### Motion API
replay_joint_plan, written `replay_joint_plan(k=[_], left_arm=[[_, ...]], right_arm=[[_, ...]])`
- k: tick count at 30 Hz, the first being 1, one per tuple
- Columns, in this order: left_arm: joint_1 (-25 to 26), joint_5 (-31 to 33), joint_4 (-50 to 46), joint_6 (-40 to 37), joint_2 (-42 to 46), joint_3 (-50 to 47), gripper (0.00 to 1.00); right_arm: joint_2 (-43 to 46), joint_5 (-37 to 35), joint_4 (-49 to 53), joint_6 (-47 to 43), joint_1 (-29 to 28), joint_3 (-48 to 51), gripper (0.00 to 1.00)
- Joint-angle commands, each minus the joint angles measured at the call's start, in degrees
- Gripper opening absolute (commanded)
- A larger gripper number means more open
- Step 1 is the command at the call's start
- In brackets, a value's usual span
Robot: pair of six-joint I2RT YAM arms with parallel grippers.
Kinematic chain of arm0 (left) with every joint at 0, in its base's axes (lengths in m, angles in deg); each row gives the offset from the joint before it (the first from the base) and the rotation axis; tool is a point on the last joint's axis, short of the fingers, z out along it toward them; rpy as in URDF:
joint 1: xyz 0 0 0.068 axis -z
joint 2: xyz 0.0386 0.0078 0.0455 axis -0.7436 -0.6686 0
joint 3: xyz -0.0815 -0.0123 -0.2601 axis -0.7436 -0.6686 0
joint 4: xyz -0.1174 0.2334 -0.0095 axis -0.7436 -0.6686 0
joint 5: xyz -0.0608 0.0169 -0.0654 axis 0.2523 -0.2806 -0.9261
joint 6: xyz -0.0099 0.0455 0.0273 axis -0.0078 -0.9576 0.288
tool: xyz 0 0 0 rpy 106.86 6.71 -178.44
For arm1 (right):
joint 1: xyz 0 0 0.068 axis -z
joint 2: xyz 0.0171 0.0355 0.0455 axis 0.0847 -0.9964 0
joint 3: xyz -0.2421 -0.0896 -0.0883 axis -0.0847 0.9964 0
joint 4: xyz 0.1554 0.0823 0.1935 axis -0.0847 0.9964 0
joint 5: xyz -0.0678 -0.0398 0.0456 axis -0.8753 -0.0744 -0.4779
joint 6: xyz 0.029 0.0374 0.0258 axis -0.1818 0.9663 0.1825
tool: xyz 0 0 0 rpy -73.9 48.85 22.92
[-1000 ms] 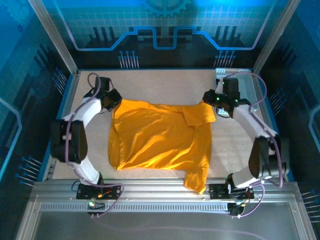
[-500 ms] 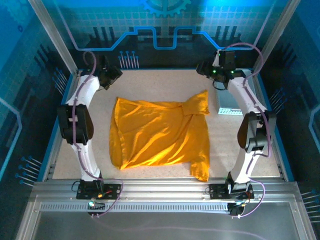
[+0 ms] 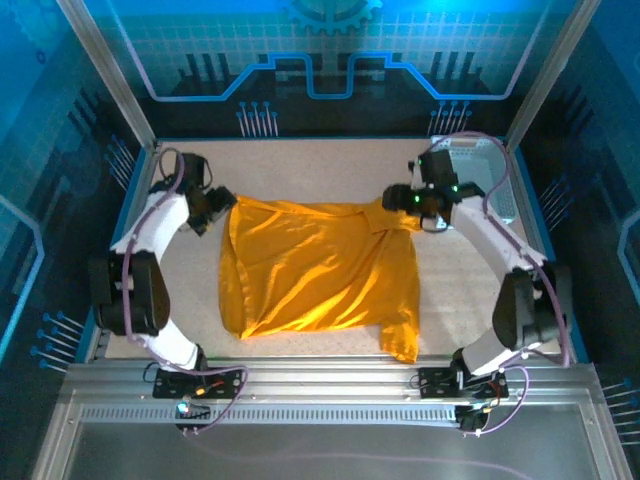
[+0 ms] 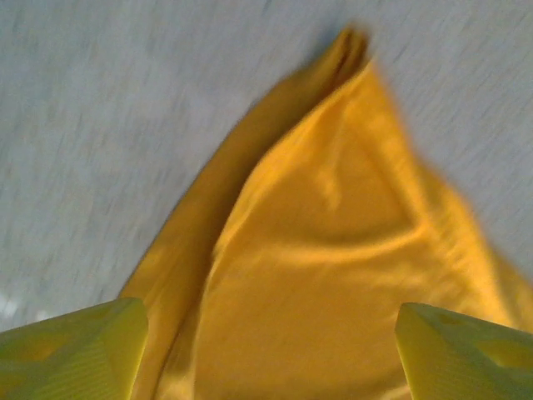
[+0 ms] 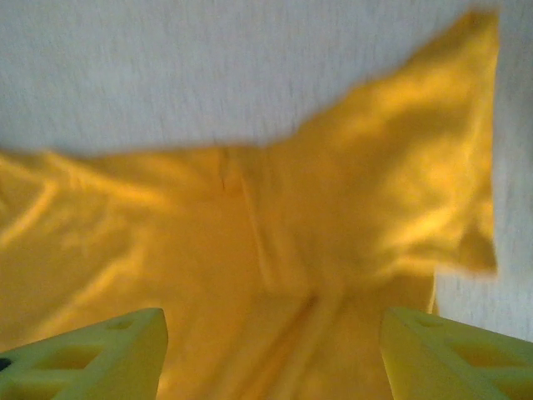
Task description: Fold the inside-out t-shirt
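Arms bent inward: left pincer [image 3: 207,207] and right pincer [image 3: 399,200], jaws apart; inside-out t-shirt [image 3: 320,270] lies beneath and between the 2.

T-shirt [image 3: 320,270] lies mid-table [image 3: 330,165]; left gripper [image 3: 220,208] at its far-left corner, right gripper [image 3: 393,200] at its far-right corner (basket [image 3: 497,192] behind).

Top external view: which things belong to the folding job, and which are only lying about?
For the job:
plain orange-yellow soft-fabric t-shirt, spread out
left gripper, open
right gripper, open

Lying about:
pale perforated plastic basket, at the far right corner
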Motion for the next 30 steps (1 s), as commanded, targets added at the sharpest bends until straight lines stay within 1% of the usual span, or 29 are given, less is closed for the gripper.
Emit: replay_joint_plan(k=[1, 3, 6, 9, 10, 12, 14, 17, 19, 20, 23, 27, 30], left_arm=[[6.6, 5.0, -3.6, 1.0, 10.9, -5.8, 0.78], [11.6, 7.6, -6.4, 2.6, 16.3, -10.7, 0.78], [18.6, 9.0, -8.9, 7.2, 25.7, -19.8, 0.77], [25.3, 10.3, -13.9, 11.4, 31.7, -25.0, 0.71], [27.6, 10.4, -16.3, 12.8, 32.6, -25.9, 0.67], [32.8, 11.5, -20.2, 15.8, 33.4, -26.8, 0.66], [38.6, 11.4, -22.7, 19.0, 33.2, -27.6, 0.63], [46.6, 13.0, -25.8, 23.9, 31.6, -28.3, 0.59], [50.2, 14.9, -28.3, 26.3, 29.8, -28.3, 0.58], [51.7, 15.7, -29.0, 27.2, 29.0, -28.5, 0.58], [53.5, 17.5, -28.9, 27.9, 26.6, -29.2, 0.58], [53.7, 17.9, -23.3, 26.7, 22.2, -30.5, 0.58], [53.7, 17.3, -19.2, 26.5, 18.3, -31.0, 0.54]], right_arm=[[10.0, -2.7, 3.8, -0.5, -1.7, 6.6, 0.68], [15.0, -2.9, 5.5, 0.2, -2.7, 11.6, 0.68], [23.2, -3.0, 8.3, 2.2, -3.6, 18.5, 0.68], [28.1, -2.4, 10.3, 4.4, -5.3, 24.2, 0.66], [28.8, -2.4, 10.9, 5.4, -6.4, 25.5, 0.66], [29.6, -2.6, 11.5, 7.0, -8.8, 27.7, 0.65], [30.1, -3.1, 11.9, 8.8, -11.0, 29.6, 0.65], [30.8, -3.9, 12.4, 11.3, -13.3, 32.1, 0.64], [31.2, -5.2, 13.0, 13.1, -14.4, 33.5, 0.64], [31.4, -5.9, 13.5, 14.2, -15.0, 34.2, 0.64], [31.7, -8.0, 13.7, 16.4, -16.2, 36.2, 0.66], [30.7, -8.1, 11.6, 17.3, -16.2, 38.2, 0.67], [28.8, -6.3, 8.7, 17.6, -16.4, 39.1, 0.66]])
